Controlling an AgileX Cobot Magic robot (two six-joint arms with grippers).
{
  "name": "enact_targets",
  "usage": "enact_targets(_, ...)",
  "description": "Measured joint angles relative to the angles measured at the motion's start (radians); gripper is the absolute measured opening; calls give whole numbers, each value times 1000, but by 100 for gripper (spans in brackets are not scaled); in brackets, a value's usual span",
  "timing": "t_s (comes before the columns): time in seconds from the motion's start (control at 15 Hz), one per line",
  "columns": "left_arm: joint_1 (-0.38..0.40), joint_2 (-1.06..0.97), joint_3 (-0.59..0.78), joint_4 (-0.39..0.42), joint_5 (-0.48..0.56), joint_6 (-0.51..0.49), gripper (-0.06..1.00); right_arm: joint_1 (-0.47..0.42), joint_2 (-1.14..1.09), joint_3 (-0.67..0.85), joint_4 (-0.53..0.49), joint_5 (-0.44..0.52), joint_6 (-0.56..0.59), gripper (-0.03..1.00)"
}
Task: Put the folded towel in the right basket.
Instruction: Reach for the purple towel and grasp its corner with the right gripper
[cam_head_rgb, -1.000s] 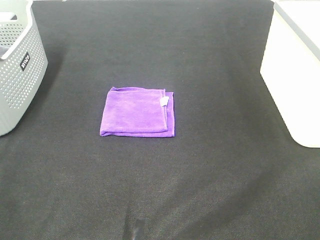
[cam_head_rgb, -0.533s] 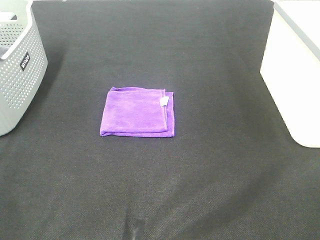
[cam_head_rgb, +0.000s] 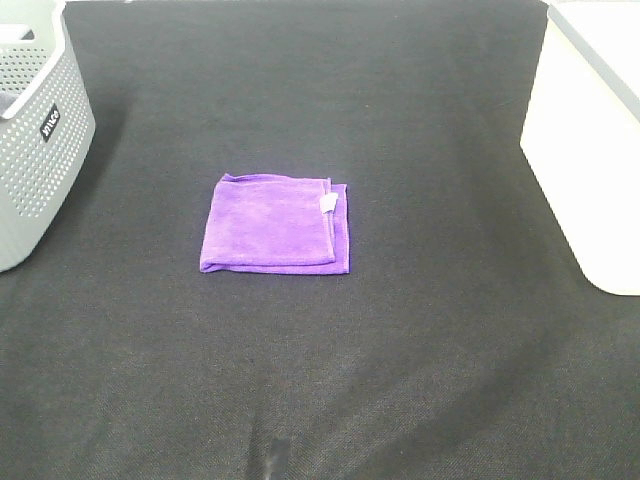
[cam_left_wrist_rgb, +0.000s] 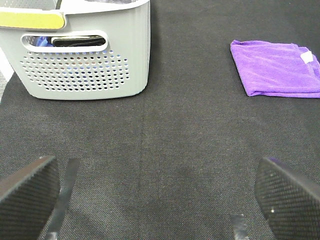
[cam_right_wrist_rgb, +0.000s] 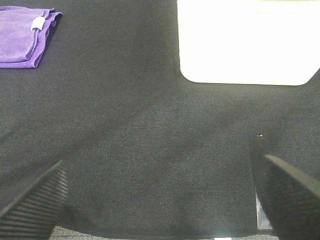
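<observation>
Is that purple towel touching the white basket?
Apart. The exterior high view shows bare black mat between the purple towel and the white basket.

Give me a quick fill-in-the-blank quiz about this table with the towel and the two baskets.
1. The folded towel is ____ in colour.
2. The perforated basket left of it is ____.
3. In the exterior high view, the white basket stands on the ____ side.

Missing words: purple; grey; right.
</observation>
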Motion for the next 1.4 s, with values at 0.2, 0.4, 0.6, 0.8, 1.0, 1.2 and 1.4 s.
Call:
enact_targets(0.2, 0, 0, 0, 0, 0, 0, 99, 0, 56, -33, 0, 2, 0, 97)
enact_targets(0.4, 0, 0, 0, 0, 0, 0, 99, 0, 409, -258, 5, 14, 4, 97)
enact_targets(0.6, 0, 0, 0, 0, 0, 0, 99, 0, 824, -596, 45, 75, 2, 97)
enact_targets(0.8, 0, 0, 0, 0, 0, 0, 99, 2, 1137, -788, 277, 70, -43, 97)
enact_targets(1.0, 0, 0, 0, 0, 0, 0, 99, 147, 1481, -921, 456, -44, -141, 97)
enact_targets(1.2, 0, 0, 0, 0, 0, 0, 99, 272, 1907, -1135, 533, -79, -215, 97)
enact_targets(1.4, 0, 0, 0, 0, 0, 0, 99, 280, 2180, -1279, 619, -95, -262, 97)
